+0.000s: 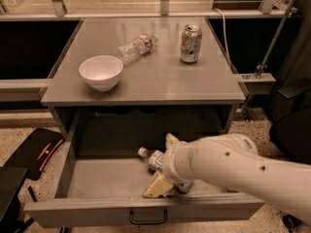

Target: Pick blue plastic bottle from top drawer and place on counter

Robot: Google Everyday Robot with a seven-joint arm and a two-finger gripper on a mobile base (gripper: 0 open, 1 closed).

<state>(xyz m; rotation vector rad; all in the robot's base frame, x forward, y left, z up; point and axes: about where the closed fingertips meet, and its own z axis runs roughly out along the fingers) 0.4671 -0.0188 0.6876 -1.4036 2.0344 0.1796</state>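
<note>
The top drawer (97,211) is pulled open below the counter (160,79). The blue plastic bottle (154,160) lies on its side on the drawer floor, white cap pointing left. My gripper (163,164) is down inside the drawer at the bottle. One cream finger (170,141) shows behind the bottle and the other (156,186) in front of it, so they straddle it with a gap. My white arm comes in from the lower right and hides most of the bottle's body.
On the counter stand a white bowl (101,72) at the left, a clear crinkled bottle (137,46) lying at the back middle, and a drink can (191,43) at the back right. A black object (39,152) lies on the floor at the left.
</note>
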